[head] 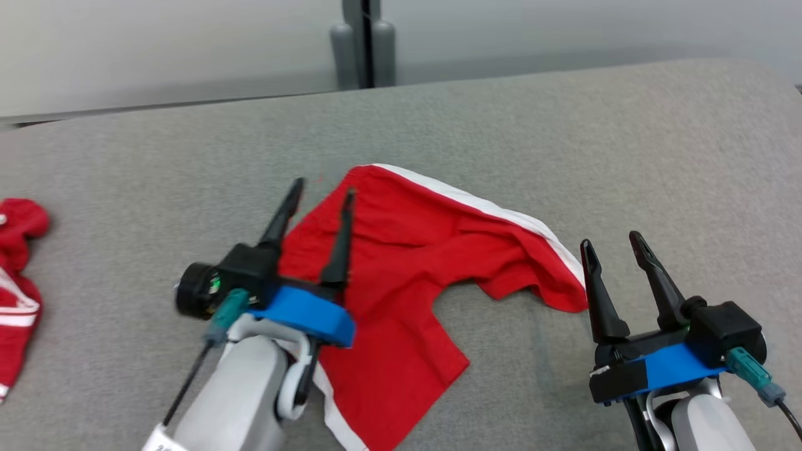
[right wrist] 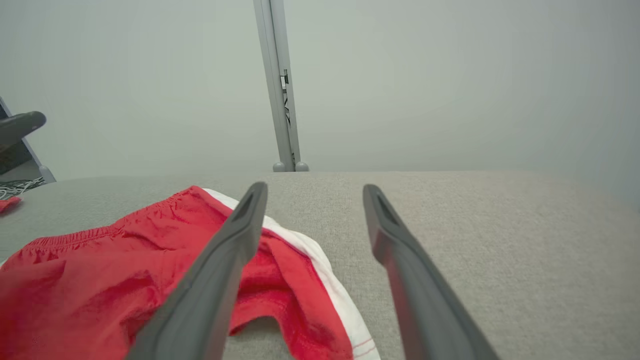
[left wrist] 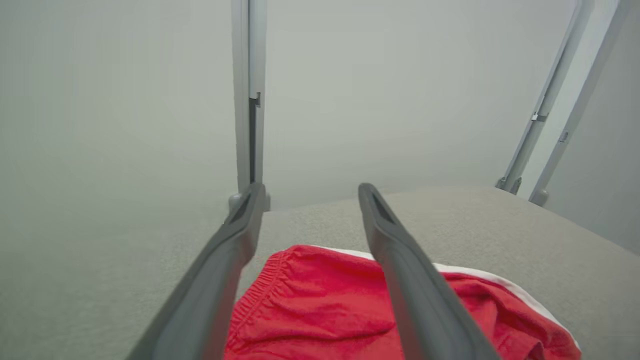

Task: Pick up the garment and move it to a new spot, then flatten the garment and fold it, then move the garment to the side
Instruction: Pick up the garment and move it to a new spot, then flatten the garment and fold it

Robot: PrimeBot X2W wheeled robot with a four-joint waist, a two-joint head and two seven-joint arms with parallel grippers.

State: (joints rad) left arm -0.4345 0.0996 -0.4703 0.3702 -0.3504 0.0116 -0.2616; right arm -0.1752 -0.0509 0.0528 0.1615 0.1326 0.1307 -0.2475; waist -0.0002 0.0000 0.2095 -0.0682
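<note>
My left pincer [head: 322, 190] and right pincer [head: 610, 241] gape empty by the rumpled red shorts [head: 407, 250], so I reckon flattening is in hand, needing grips on opposite edges.

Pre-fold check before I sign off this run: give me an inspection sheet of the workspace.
Surface: grey fabric-covered table, no stains seen.
Job's things: red shorts with white trim, rumpled, one leg bunched, unfolded.
Clutter: second red garment, white-striped, at the table's left edge.
Grippers: left gripper open over the shorts' left edge, nothing held; right gripper open beside their right edge, empty.
Cables: green-plugged cable on left wrist, another on right.
Surroundings: pale wall, grey post behind the table.
</note>
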